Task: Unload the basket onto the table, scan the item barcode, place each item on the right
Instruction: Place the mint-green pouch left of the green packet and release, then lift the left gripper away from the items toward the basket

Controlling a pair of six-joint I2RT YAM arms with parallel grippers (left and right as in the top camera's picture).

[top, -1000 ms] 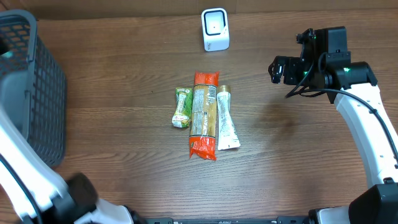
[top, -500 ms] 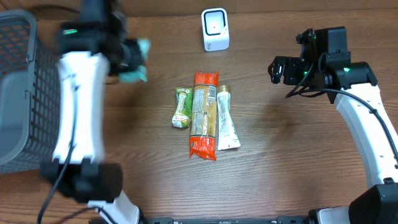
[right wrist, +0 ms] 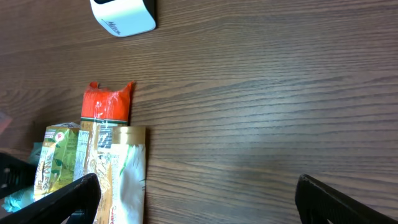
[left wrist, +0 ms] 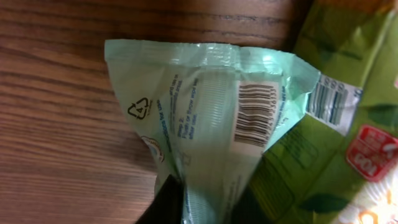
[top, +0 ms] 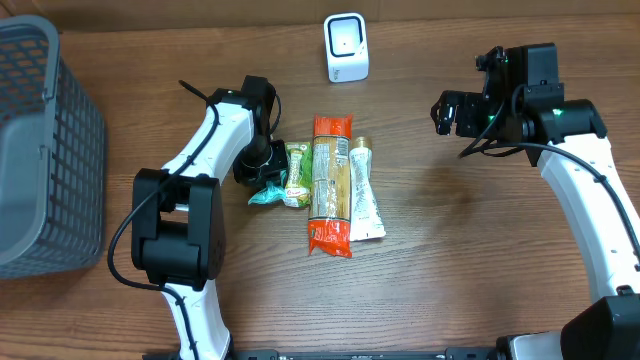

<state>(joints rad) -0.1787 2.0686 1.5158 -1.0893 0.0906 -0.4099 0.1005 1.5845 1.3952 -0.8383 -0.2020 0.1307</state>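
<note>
K: Pouch (left wrist: 205, 118) position?

M: Flat on the bench (top: 450, 250), at the left end of the row and touching the green pack (top: 294, 172). The left tool (top: 262, 178) sits right over its far end. Two dark fingers show at the film's tail. Can't tell whether the jaws pinch it or stand clear.

K: Barcode (left wrist: 255, 115)?

M: Face up and sharp in the left wrist view, near the pouch's right edge. The film is creased around it.

K: How to run the step, then?

M: My take: grip the tail only and keep the fingers off the code. Lift straight so the green pack isn't dragged along. Hold the film taut so the bars read flat, then turn the code side to the scanner (top: 346, 47). It stands at the far edge, well apart, beyond the orange pack (top: 328, 185) and the tube (top: 363, 190).

K: Arm pose?

M: The left arm runs diagonally from its base out over the bench, with the wrist bent down at the row. The right arm is raised on the right side, well apart from the items. The right tool (top: 445, 110) has its jaws spread wide with nothing between them. Its wrist view looks down on wood, with the scanner at top left and the row at lower left.

K: Basket (top: 40, 150)?

M: At the far left, close beside the left arm. No factor, I'd judge.
</note>
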